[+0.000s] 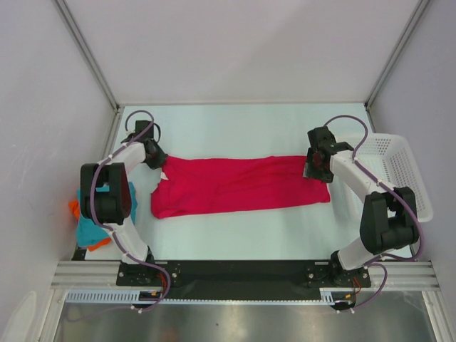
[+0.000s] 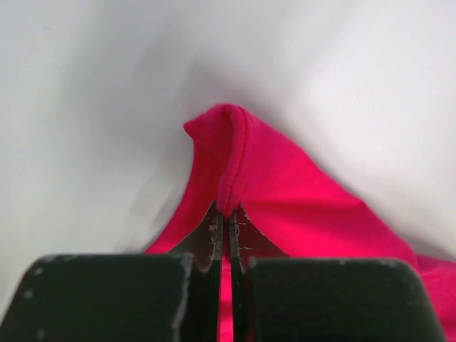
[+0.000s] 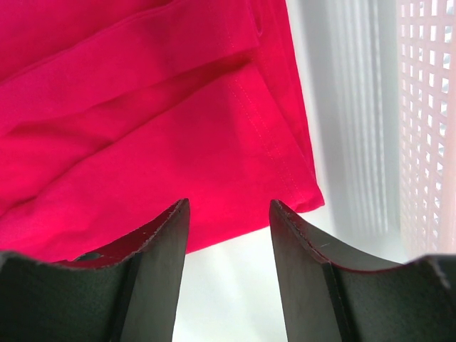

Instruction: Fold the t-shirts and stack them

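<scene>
A crimson-pink t-shirt (image 1: 235, 185) lies folded lengthwise in a long band across the middle of the table. My left gripper (image 1: 161, 169) is at its far left corner, shut on a pinched fold of the hem (image 2: 231, 160). At the shirt's right end my right gripper (image 1: 313, 171) stands open, its fingers over the hem edge (image 3: 278, 153) with nothing between them. A teal-blue t-shirt (image 1: 87, 226) and an orange one (image 1: 74, 208) lie bunched at the table's left edge, partly hidden by the left arm.
A white mesh basket (image 1: 400, 171) stands at the right edge, close beside the right arm; its wall (image 3: 427, 121) shows in the right wrist view. White walls enclose the table at the back and sides.
</scene>
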Robot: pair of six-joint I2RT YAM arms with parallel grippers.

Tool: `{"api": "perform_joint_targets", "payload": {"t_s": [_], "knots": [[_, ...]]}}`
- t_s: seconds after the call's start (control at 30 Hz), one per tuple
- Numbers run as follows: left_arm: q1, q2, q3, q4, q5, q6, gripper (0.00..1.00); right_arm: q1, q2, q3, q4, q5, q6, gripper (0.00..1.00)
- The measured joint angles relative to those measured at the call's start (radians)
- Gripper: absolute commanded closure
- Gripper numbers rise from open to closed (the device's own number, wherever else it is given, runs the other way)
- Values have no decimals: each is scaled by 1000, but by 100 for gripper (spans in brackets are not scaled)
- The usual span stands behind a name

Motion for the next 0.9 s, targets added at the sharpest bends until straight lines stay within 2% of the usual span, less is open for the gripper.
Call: {"api": "perform_joint_targets", "payload": {"t_s": [0.1, 0.17, 0.27, 0.3, 0.37, 0.4, 0.5, 0.63, 0.9], "knots": [[37, 0, 24, -13, 2, 1, 100, 0, 1, 0, 0, 0, 0, 44], [62, 0, 42, -20, 2, 1, 94, 0, 1, 1, 0, 1, 1, 43], [87, 1, 66, -29, 9, 6, 68, -1, 2, 2, 0, 1, 3, 42], [90, 3, 72, -31, 16, 10, 51, -1, 3, 2, 0, 1, 4, 42], [95, 6, 87, -31, 31, 12, 41, -3, 10, 3, 1, 0, 5, 41], [95, 7, 90, -27, 43, 16, 32, -4, 14, 4, 2, 0, 5, 41], [94, 7, 92, -26, 64, 20, 26, -5, 42, 14, 8, -2, 12, 41], [94, 4, 91, -30, 81, 19, 25, -5, 95, 50, 12, -6, 16, 39], [43, -114, -17, -13, 108, 24, 25, -5, 279, 293, 16, -6, 23, 39]]}}
